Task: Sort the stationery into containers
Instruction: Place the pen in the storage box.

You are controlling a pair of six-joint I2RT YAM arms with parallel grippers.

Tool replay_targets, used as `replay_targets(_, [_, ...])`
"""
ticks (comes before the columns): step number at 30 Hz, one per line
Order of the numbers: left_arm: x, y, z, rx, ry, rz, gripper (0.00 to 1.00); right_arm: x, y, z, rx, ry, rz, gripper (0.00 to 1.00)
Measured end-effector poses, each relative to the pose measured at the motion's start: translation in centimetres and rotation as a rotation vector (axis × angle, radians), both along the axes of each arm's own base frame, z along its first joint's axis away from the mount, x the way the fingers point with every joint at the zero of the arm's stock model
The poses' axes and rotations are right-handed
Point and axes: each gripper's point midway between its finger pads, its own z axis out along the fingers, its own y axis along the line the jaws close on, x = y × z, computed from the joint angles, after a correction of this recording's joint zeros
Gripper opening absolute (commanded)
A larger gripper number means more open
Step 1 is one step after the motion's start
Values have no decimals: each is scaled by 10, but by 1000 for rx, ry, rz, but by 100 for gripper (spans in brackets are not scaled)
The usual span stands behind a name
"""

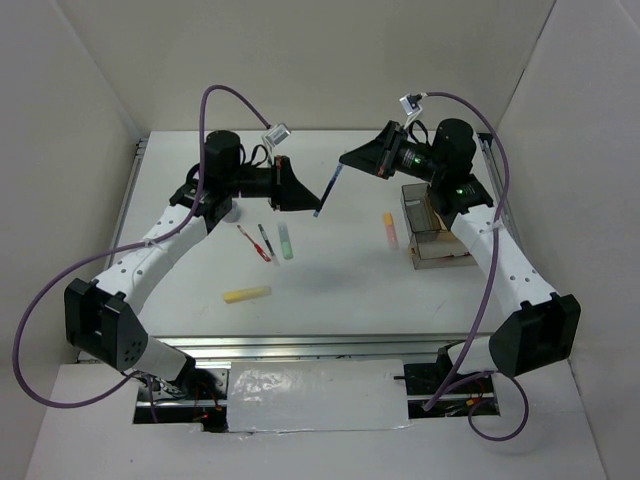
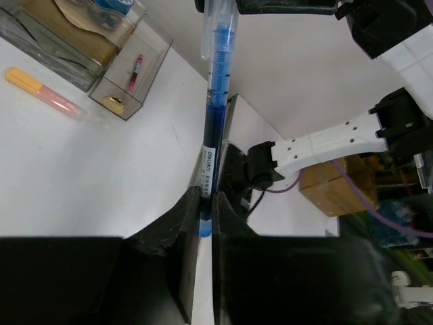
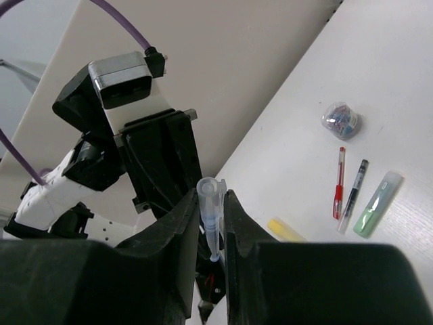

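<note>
A yellow highlighter (image 1: 246,294) lies on the surface (image 1: 340,290) nearest the left arm. Farther in, a red pen (image 1: 252,243), a dark pen (image 1: 265,240) and a green highlighter (image 1: 286,240) lie side by side. Beside them, the left fingers (image 2: 177,230) are clamped on the lower end of a blue pen (image 2: 218,101), which is held tilted, clear of the surface. The right fingers (image 3: 181,233) pinch its clear-capped upper end. An orange highlighter (image 1: 389,230) lies just beside the compartmented container (image 1: 425,240) at the right.
</note>
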Motion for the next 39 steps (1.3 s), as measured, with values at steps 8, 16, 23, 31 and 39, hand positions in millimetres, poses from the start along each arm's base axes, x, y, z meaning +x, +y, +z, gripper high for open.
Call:
replay_targets(8, [1,5,-16,56,16,28,99,3,-10,-4,-47,-52,1,0])
replay_targets(16, [35,53,-34,141,9,185,99,13,-93,-13,-563,-448,-82,0])
replay_targets(23, [49,72,-46,251,-58,265,99,-18,-181,-119,-1274,-669,109,0])
replay_targets(31, [60,82,-71,437,-131,361,99,-30,-231,-200,-1597,-676,427,0])
replay_targets(39, [71,97,-93,662,-165,419,99,-20,-227,-246,-1675,-668,621,0])
